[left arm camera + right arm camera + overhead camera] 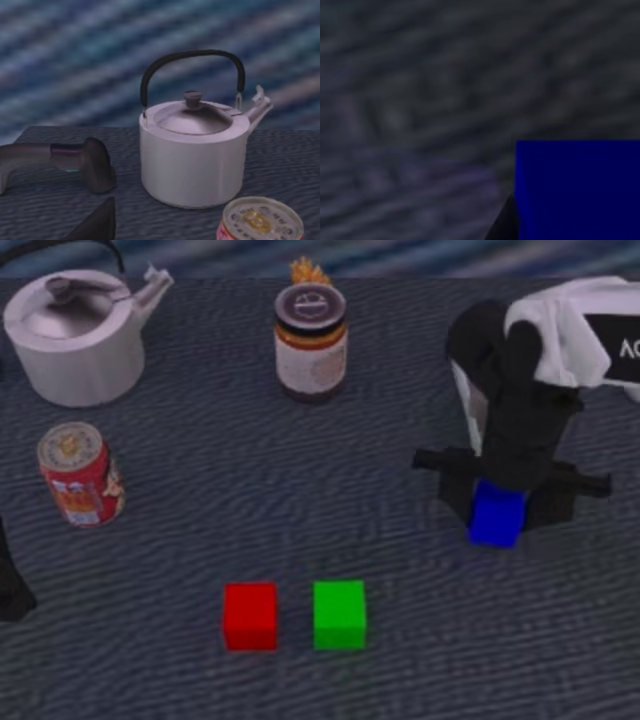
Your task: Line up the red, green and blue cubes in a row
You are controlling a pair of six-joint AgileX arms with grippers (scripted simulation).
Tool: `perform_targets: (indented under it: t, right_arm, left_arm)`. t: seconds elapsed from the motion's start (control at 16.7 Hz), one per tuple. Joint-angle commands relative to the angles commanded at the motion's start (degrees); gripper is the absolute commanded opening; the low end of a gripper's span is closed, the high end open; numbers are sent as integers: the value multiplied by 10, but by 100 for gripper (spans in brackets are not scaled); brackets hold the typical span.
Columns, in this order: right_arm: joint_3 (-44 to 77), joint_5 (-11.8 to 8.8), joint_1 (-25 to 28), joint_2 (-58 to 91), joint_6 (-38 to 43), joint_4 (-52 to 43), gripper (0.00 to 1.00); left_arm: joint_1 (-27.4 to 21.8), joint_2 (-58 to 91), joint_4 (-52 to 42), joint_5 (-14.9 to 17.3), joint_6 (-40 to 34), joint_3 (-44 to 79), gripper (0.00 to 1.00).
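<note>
- Since the red cube (250, 616) and the green cube (340, 614) already sit side by side with a narrow gap in the lower middle of the top view, the row looks two-thirds built, and the free spot is just right of the green one.
- The blue cube (497, 514) sits at the right of the frame, above and well apart from that pair, so it is probably the last piece to bring over.
- The right gripper (500, 502) is straight over the blue cube, its fingers closed in on the cube's sides; in the right wrist view the cube (577, 190) fills the lower right corner.
- The left arm is parked at the left edge, its gripper's state impossible to read.
- A white kettle (75, 335), a red drink can (80, 475) and a jar (311, 340) stand across the upper half, clear of the row.
</note>
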Motion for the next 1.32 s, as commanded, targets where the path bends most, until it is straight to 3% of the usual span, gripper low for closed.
perform_targets:
  t: [0.3, 0.66, 1.14, 1.32]
  right_arm:
    - [57, 0, 3, -35, -2, -94, 0]
    - [53, -1, 10, -43, 1, -97, 0]
    - [-59, -2, 156, -156, 42, -98, 0]
    - [-71, -2, 170, -169, 46, -97, 0]
  left_arm:
    - [0, 0, 0, 0, 0, 0, 100]
    - [0, 0, 0, 0, 0, 0, 100]
    - [0, 0, 0, 0, 0, 0, 100]
    - [0, 0, 0, 0, 0, 0, 100]
